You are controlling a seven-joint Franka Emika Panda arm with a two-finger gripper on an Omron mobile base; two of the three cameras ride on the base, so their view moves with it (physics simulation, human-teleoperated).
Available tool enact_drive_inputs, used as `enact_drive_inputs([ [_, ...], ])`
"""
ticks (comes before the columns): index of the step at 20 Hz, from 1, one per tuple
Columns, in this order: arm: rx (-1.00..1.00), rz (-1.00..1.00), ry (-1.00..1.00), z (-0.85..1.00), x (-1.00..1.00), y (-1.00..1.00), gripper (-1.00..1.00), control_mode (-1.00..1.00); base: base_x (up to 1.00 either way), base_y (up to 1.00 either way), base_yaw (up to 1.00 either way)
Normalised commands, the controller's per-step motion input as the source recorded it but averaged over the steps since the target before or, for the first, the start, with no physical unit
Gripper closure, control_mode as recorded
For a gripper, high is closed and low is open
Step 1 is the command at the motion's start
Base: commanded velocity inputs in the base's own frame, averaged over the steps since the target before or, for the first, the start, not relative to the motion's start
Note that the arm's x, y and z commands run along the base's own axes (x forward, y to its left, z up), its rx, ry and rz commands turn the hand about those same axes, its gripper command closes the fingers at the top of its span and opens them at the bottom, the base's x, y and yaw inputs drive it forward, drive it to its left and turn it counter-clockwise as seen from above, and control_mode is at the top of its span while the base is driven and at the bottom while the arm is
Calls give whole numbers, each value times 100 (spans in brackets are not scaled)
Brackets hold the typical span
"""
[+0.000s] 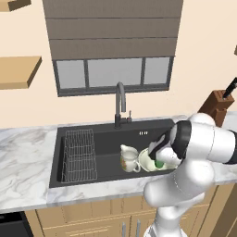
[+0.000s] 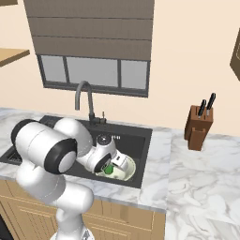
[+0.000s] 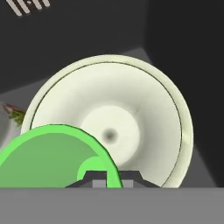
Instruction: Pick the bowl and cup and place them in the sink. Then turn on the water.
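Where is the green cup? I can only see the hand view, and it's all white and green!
Observer: The cup hangs over the bowl, pinched in the shut gripper.
Child: Where's the bowl?
Observer: It lies down in the black sink, at its right end.
Child: Anything else in there?
Observer: A cream jug stands just left of the bowl, and a wire rack fills the sink's left side.
Child: Is water running?
Observer: None shows at the faucet.
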Motion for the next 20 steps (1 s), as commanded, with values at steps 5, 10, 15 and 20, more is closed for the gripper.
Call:
enact_drive_inputs([
  [5,0,0,0,-19,22,0,100,-100,0,0,0],
  [10,0,0,0,-24,28,0,100,-100,0,0,0],
  [15,0,0,0,-27,24,0,100,-100,0,0,0],
  [20,0,0,0,-20,14,-5,100,-100,0,0,0],
])
